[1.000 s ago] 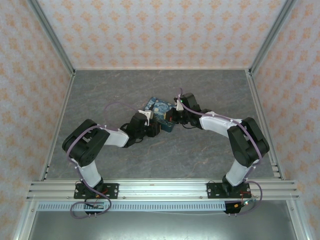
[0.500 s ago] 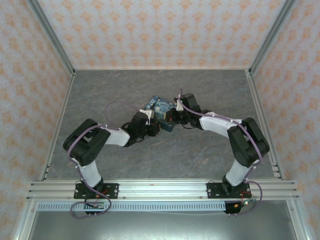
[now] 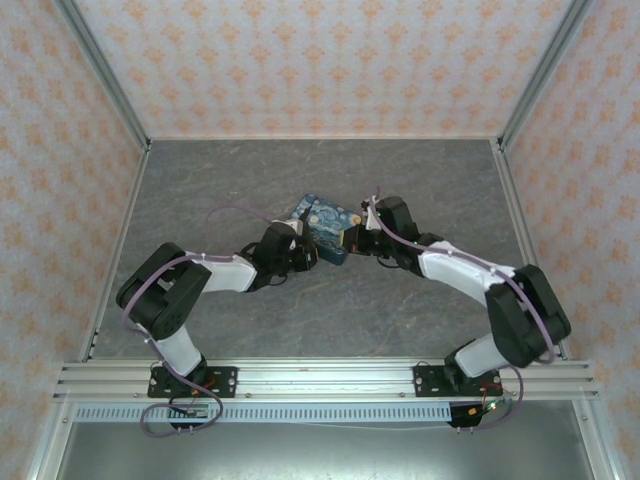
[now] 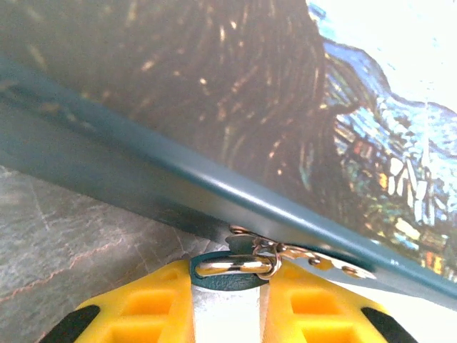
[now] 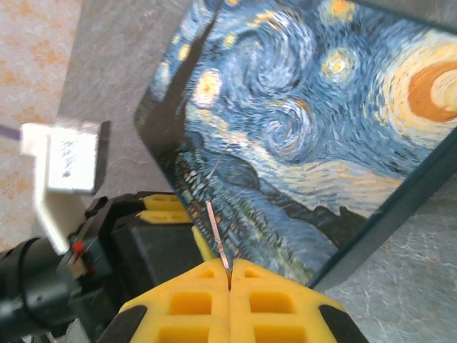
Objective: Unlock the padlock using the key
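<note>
The tiny teal padlock (image 4: pixel 223 281) hangs by its silver shackle from the hasp on the edge of the blue-and-yellow painted box (image 4: pixel 214 107). My left gripper (image 4: pixel 228 277) is closing on the padlock, one yellow finger on each side. My right gripper (image 5: pixel 229 275) is shut on the key (image 5: pixel 216 232), a thin pale sliver standing up from the fingertips over the box's lid (image 5: pixel 307 121). In the top view the box (image 3: pixel 322 218) lies mid-table, with the left gripper (image 3: pixel 306 256) at its near-left edge and the right gripper (image 3: pixel 353 238) at its right side.
The box rests on a grey stone-patterned tabletop (image 3: pixel 240 180) enclosed by patterned walls and aluminium posts (image 3: pixel 100 70). The left arm's black wrist (image 5: pixel 143 250) sits close beside the key. Bare table lies behind and to both sides.
The left jaws have closed in on the padlock. The right arm has swung its elbow outward to the right, and its gripper has drawn slightly right along the box.
</note>
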Tool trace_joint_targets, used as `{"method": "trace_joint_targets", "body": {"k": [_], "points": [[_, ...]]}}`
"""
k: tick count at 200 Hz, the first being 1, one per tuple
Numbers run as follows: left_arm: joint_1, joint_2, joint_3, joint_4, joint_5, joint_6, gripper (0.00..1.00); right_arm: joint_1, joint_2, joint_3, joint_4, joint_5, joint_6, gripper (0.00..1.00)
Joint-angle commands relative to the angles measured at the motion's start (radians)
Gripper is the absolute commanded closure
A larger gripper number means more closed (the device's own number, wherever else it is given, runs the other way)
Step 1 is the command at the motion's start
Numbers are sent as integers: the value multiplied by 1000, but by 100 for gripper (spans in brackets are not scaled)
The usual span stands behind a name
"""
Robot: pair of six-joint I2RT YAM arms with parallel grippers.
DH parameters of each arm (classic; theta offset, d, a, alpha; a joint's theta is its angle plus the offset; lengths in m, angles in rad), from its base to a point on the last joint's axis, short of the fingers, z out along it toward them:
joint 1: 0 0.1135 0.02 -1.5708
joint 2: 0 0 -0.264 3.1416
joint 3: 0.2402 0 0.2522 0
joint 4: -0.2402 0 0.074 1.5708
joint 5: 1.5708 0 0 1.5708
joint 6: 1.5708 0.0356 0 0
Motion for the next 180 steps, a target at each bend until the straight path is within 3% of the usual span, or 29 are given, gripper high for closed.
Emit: {"method": "trace_joint_targets", "body": {"k": [1, 68, 101, 180], "points": [[-16, -52, 53, -99, 15, -100, 77, -2, -99, -61, 14, 15, -108, 100], [-15, -140, 139, -326, 53, -289, 78, 99, -283, -233, 14, 31, -256, 100], [-15, -158, 170, -357, 97, -387, 80, 169, -264, -285, 101, 79, -269, 100], [-17, -212, 242, -487, 137, -495, 79, 179, -133, -251, 167, 74, -321, 100]]}}
